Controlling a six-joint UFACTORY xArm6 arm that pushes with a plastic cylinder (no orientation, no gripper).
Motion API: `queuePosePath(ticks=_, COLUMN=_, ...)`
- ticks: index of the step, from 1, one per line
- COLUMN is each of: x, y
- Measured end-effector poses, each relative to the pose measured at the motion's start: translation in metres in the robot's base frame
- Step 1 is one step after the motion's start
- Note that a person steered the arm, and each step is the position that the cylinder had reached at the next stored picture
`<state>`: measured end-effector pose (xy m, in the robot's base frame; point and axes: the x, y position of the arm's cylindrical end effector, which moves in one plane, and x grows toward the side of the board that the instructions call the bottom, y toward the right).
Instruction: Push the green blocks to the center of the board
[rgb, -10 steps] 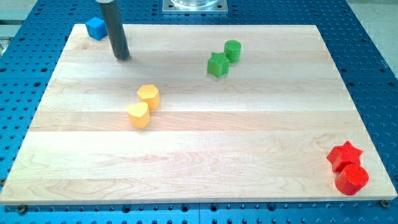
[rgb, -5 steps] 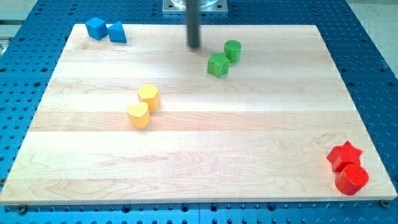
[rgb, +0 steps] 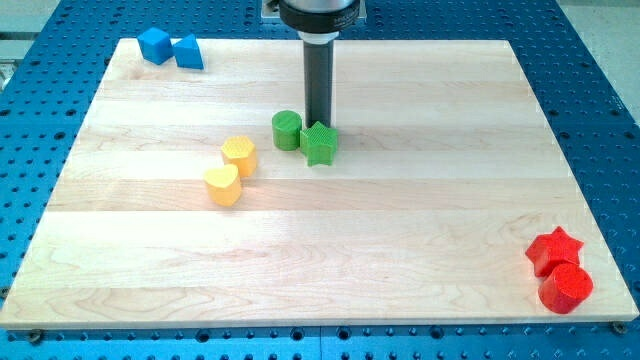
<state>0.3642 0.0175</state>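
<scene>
My tip (rgb: 320, 124) is seen touching the green star block (rgb: 319, 144) from twelve o'clock, the green cylinder (rgb: 287, 130) being set just beside the star at nine o'clock, near the table (rgb: 400, 220) centre, and no jaws are carried

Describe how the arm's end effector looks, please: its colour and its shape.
It is a straight, round, dark grey rod ending at my tip, plain and without markings. At the view's top it enters a wider black collar under a silver metal mount. No cables are visible.
</scene>
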Motion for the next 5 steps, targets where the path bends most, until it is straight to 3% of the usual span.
queuePosePath(ticks=1, x=0.016, y=0.072)
queuePosePath(ticks=2, x=0.061, y=0.096)
queuePosePath(ticks=3, x=0.118, y=0.044)
queuePosePath(ticks=5, x=0.137, y=-0.035)
